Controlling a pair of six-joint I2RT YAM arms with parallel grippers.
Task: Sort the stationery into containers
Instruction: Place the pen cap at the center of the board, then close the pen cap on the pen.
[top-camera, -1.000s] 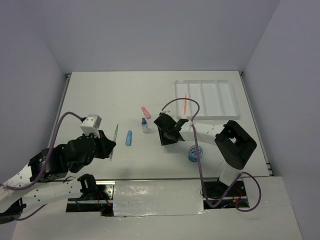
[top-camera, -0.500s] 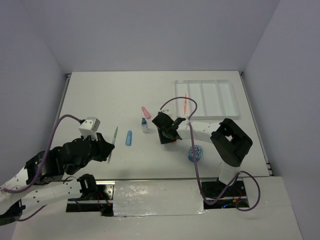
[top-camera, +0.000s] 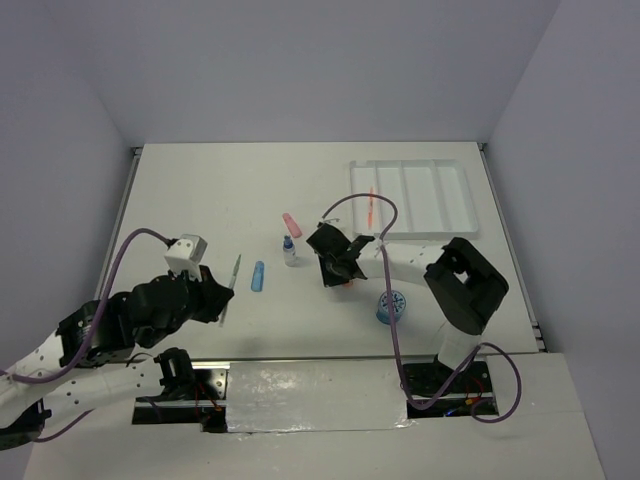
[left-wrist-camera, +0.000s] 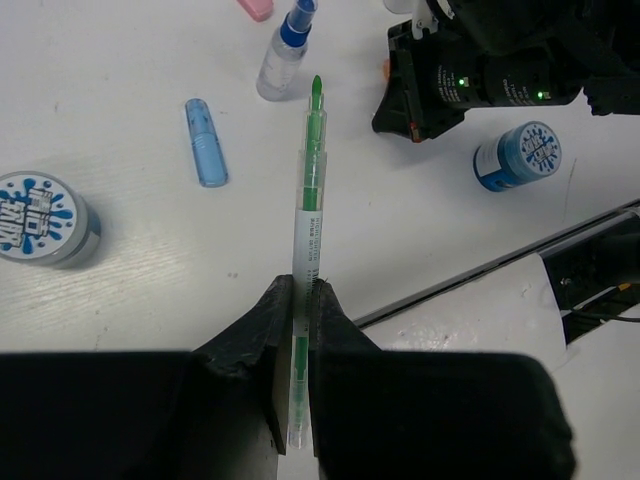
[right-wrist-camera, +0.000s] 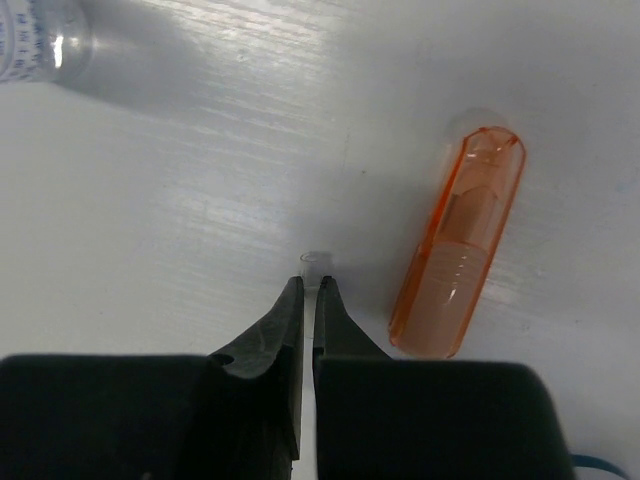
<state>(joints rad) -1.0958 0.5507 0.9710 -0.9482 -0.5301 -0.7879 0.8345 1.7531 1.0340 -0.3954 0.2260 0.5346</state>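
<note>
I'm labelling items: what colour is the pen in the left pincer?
Green pen with a white printed midsection; clearest in the left wrist view.

Left gripper (left-wrist-camera: 297, 292) tight on a green pen (left-wrist-camera: 311, 190); right gripper (right-wrist-camera: 309, 285) empty, its 2 fingers (right-wrist-camera: 283, 335) together.

I can read nothing for certain. The green pen (left-wrist-camera: 310, 215) pinched in my left gripper (left-wrist-camera: 298, 300) has a line of tiny dark print along its white barrel, too small to make out. One blue roll (left-wrist-camera: 40, 215) and the other roll (left-wrist-camera: 527, 152) show blue splashed lettering on white tops, which is illegible.
</note>
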